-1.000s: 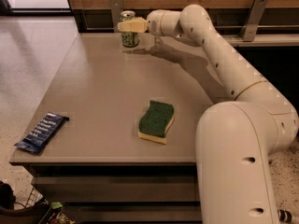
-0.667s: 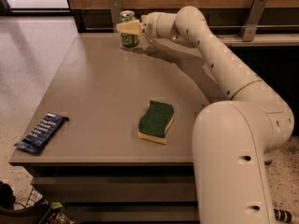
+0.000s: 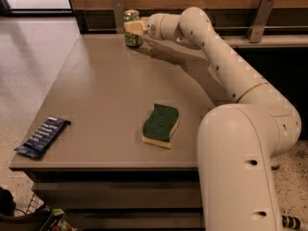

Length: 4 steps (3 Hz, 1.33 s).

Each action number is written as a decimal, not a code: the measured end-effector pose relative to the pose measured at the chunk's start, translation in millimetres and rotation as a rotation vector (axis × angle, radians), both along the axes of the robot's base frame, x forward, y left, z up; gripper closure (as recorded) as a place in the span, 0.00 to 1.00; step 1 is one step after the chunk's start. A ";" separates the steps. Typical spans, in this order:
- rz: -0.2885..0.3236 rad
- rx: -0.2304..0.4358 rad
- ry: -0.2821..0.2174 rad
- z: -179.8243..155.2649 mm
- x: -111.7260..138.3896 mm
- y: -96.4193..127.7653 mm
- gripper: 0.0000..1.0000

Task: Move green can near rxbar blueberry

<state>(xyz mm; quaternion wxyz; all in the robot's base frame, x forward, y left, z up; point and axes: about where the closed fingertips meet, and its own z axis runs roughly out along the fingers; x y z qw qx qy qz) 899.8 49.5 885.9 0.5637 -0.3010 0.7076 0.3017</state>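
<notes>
So the green can [image 3: 132, 38] is standing upright way at the far edge of the table [image 3: 101, 88], just in front of the back wall rail, and the gripper [image 3: 131, 27] has clamped around its upper half, with one pale finger [image 3: 135, 27] lying across the front of it. The rxbar blueberry [image 3: 42, 136] is well apart from it, flat at the near left corner with one end poking over the edge. To the right of both, toward the near side, sits a green-topped yellow sponge [image 3: 161, 125], and the big white arm [image 3: 219, 61] reaches in from the right.
</notes>
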 end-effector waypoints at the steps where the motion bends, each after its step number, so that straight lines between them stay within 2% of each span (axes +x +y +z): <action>1: 0.003 0.000 0.002 -1.3 -0.1 2.7 1.00; 2: 0.006 0.001 0.001 -0.7 -0.6 3.3 1.00; 3: 0.023 0.009 -0.034 28.2 -21.3 -15.7 1.00; 4: 0.045 0.024 -0.081 62.7 -52.2 -38.5 1.00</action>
